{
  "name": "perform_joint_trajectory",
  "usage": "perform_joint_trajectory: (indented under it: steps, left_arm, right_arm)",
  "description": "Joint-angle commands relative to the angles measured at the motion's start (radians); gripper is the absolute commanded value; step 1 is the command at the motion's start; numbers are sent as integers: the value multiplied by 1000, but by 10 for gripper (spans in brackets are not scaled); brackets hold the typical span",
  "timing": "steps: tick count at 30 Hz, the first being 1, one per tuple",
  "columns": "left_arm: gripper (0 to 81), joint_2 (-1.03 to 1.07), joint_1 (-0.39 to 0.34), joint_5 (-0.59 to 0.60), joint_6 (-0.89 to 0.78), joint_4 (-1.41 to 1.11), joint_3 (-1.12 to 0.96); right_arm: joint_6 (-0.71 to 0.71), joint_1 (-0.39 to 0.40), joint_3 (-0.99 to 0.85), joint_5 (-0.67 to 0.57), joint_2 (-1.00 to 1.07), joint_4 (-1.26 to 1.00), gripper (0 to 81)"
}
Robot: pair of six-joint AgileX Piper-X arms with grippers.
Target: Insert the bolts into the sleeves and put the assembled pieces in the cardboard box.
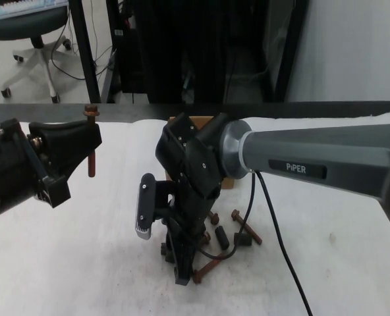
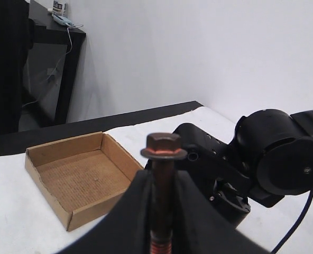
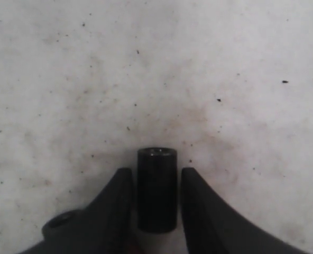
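Observation:
My left gripper (image 1: 89, 137) is raised over the left of the bench, shut on a rusty bolt (image 1: 91, 155) that it holds upright, head up. The left wrist view has that bolt (image 2: 163, 159) between the fingers, with the open cardboard box (image 2: 74, 177) behind it. My right gripper (image 1: 182, 273) points down at the bench beside the loose parts. In the right wrist view its fingers (image 3: 117, 209) stand open on both sides of a black sleeve (image 3: 156, 188) that sticks out past the tips. The box (image 1: 194, 122) sits behind the right arm, mostly hidden.
Loose bolts (image 1: 246, 226) (image 1: 206, 269) and black sleeves (image 1: 222, 237) lie on the white cloth around the right gripper. Another sleeve (image 3: 61, 225) lies by one finger. The right arm's wrist (image 2: 262, 159) stands close beside the box. The bench's dark far edge (image 1: 313, 105) runs behind.

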Motion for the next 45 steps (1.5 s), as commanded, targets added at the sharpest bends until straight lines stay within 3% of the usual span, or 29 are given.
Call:
perform_joint_trajectory:
  steps: [1,8,10,12,13,18,24,29,35,41,45]
  left_arm:
    - [3,-11,3,14,2,-10,-2]
    - [3,-11,3,14,2,-10,-2]
    - [3,-11,3,14,2,-10,-2]
    - [3,-11,3,14,2,-10,-2]
    - [3,-11,3,14,2,-10,-2]
    - [3,-11,3,14,2,-10,-2]
    - [3,-76,3,9,-63,-73,-2]
    - [3,-116,3,-63,-277,-292,-2]
    - [3,-66,0,-99,-431,-512,-2]
    - [3,111,-79,-98,-590,-774,-2]
    - [3,279,-183,-90,-686,-1020,-2]
  right_arm:
    - [-19,-4,8,40,5,23,300]
    - [-19,-1,8,20,5,12,289]
    - [-19,-1,11,29,5,12,210]
    - [-19,-1,11,45,5,12,32]
    - [-16,-1,11,43,5,12,4]
    - [126,-13,11,-25,-4,-36,9]
    - [345,-90,11,-274,-110,-101,9]
    - [512,-200,51,-688,-249,-183,9]
    - [614,-274,238,-1031,-435,-387,9]
    - [656,-247,461,-1047,-587,-593,9]
    - [773,-194,605,-880,-611,-836,9]
